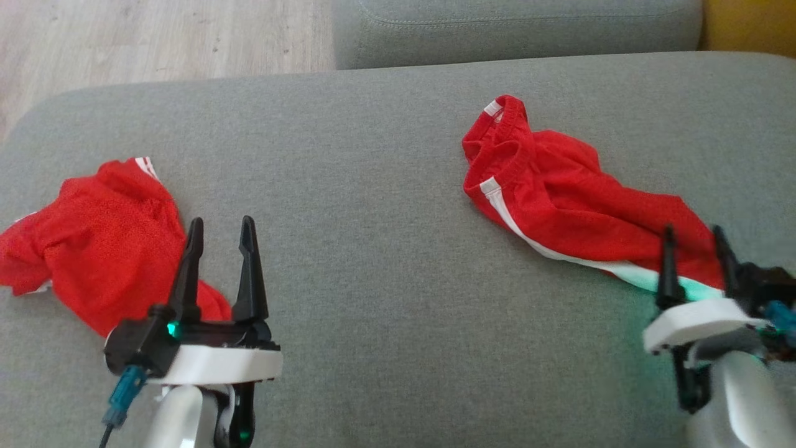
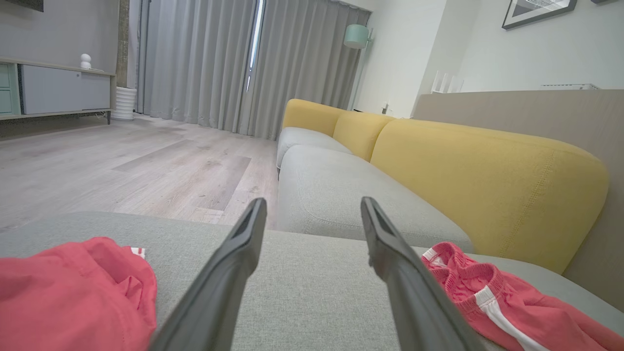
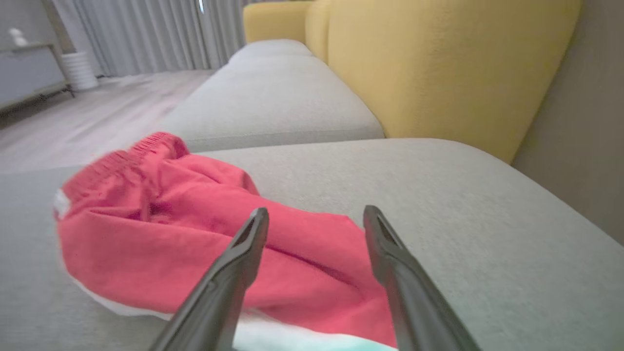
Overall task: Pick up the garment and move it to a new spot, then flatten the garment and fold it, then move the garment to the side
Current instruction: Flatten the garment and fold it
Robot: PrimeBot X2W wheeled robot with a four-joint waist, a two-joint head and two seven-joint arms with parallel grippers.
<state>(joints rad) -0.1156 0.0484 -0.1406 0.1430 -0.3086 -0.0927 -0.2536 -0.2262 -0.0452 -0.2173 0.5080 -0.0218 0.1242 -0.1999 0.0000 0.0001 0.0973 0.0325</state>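
The near end of the right garment (image 1: pixel 559 199) is lost behind the right gripper's (image 1: pixel 693 231) white wrist, so I cannot see where its white-striped hem finishes. A green glow tints the stripe there. In the right wrist view this garment (image 3: pixel 195 243) is blurred, with only the gathered waistband clear at its far end. The left garment (image 1: pixel 93 249) runs up to the head view's left border, and its lower corner slips behind the left gripper's (image 1: pixel 222 223) dark base. How it is folded I cannot tell; it is a crumpled heap.

Both garments lie on the grey seat cushion (image 1: pixel 385 218), well apart, one toward each side. The right gripper (image 3: pixel 316 212) has its fingers spread wide over the right garment's near end, grasping nothing. The left gripper (image 2: pixel 313 204) is likewise spread and empty, just beside the left garment (image 2: pixel 63 292), fingers pointing across bare cushion.

Between the two garments the cushion lies bare. Its far left corner rounds off above the wooden floor (image 1: pixel 155 37). Straight ahead, a gap separates it from a second grey cushion (image 1: pixel 516 28). The yellow backrest (image 3: pixel 438 63) stands past the seat's far edge, at the right of the second cushion.
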